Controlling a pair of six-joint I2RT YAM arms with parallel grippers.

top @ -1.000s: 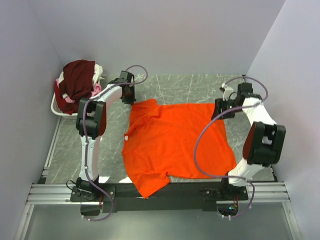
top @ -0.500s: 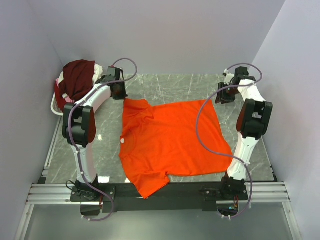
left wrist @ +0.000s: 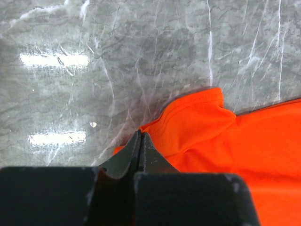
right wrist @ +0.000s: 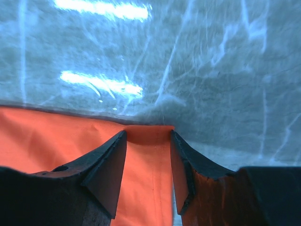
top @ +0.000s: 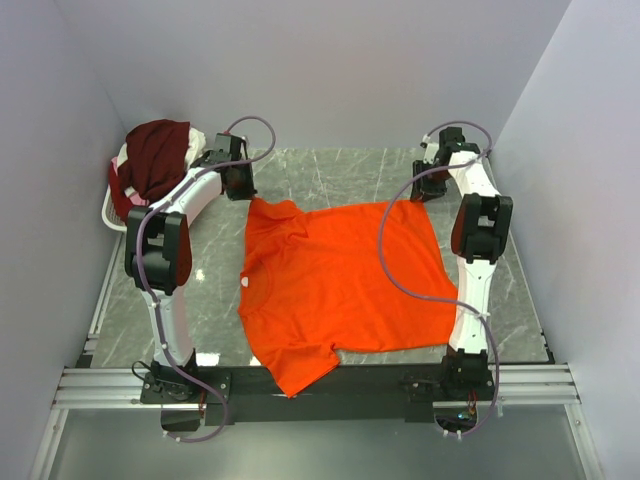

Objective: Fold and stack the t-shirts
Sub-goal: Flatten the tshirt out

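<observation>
Currently: orange shirt (top: 340, 280) flat on the counter (top: 330, 170)

Left fingers (left wrist: 134, 151) pinched tight on its sleeve at 11 o'clock; right fingers (right wrist: 109, 165) stand apart, astride its hem corner at 1 o'clock; other shirts (top: 155, 160) heaped in the basket (top: 112, 214) at 10 o'clock.

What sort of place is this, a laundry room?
Probably a robot lab's test booth: plain walls box in a marble-look table, the left arm and right arm are mounted on a metal rail, and an orange t-shirt lies spread near a plastic basket of clothes.
</observation>
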